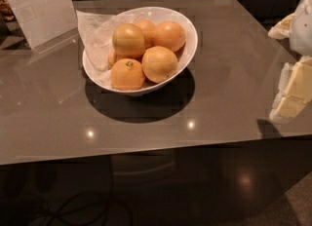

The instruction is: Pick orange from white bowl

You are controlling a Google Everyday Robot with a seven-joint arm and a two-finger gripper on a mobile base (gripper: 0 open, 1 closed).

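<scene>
The white bowl stands on the glossy table, left of centre, lined with crumpled white paper and holding several oranges. The orange, smooth and deep orange, lies at the back right of the pile. In front of it lies another smooth orange. A paler orange sits on top at the left, and one with a greenish stem dimple lies at the front left. My gripper is at the right edge of the view, above the table, well to the right of the bowl and holding nothing that shows.
A clear plastic sign holder stands at the back left of the table. The table's front edge runs across the lower part of the view, with dark floor and cables below it.
</scene>
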